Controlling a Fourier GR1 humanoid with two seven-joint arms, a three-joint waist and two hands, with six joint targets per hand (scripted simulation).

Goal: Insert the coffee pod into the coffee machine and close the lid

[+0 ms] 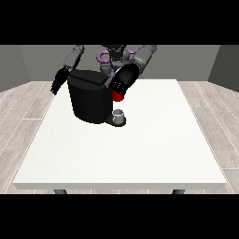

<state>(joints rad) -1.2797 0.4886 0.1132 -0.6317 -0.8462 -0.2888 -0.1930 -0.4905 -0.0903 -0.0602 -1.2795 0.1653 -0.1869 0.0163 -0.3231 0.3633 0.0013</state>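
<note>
A small grey cup-shaped thing (119, 115) sits on the dark base plate at the front of the coffee machine, under its overhanging head; whether it is the coffee pod cannot be told. Just above it a red thing at the machine (118, 96) shows below the head.

The boxy black coffee machine (88, 100) stands on the far half of the large white tabletop (121, 154), somewhat toward the view's left, with its flat lid (87, 77) lying across the top.

The robot hand at the view's right (122, 80) is at the machine's upper corner, beside the lid's edge and directly above the red thing. Its forearm slopes down from the shoulder toward the machine, with the back of the black hand turned to the camera. How its fingers lie cannot be told.

The robot hand at the view's left (59, 81) hangs beside the machine's other side, apart from it, over the tabletop's far edge. Its arm bends at the elbow and points downward, and its fingers appear straight and relaxed, grasping nothing.
</note>
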